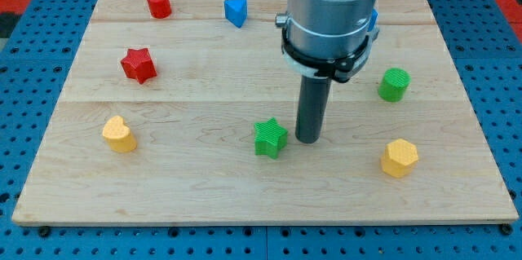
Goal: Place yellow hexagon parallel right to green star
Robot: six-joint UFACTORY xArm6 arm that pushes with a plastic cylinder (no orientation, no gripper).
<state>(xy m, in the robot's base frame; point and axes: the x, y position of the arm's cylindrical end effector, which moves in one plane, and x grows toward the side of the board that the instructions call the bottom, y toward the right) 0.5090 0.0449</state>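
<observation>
The yellow hexagon (399, 158) lies on the wooden board (204, 187) at the lower right. The green star (270, 138) lies near the board's middle, lower half. My tip (307, 139) rests on the board just right of the green star, close beside it, and well left of the yellow hexagon. The rod rises into the arm's grey body, which hides part of the board's top.
A green cylinder (394, 85) stands at the right. A yellow heart-like block (119, 134) lies at the left. A red star (139, 65), a red cylinder (158, 4) and a blue triangular block (236, 11) lie in the upper left. A blue block (373, 21) peeks from behind the arm.
</observation>
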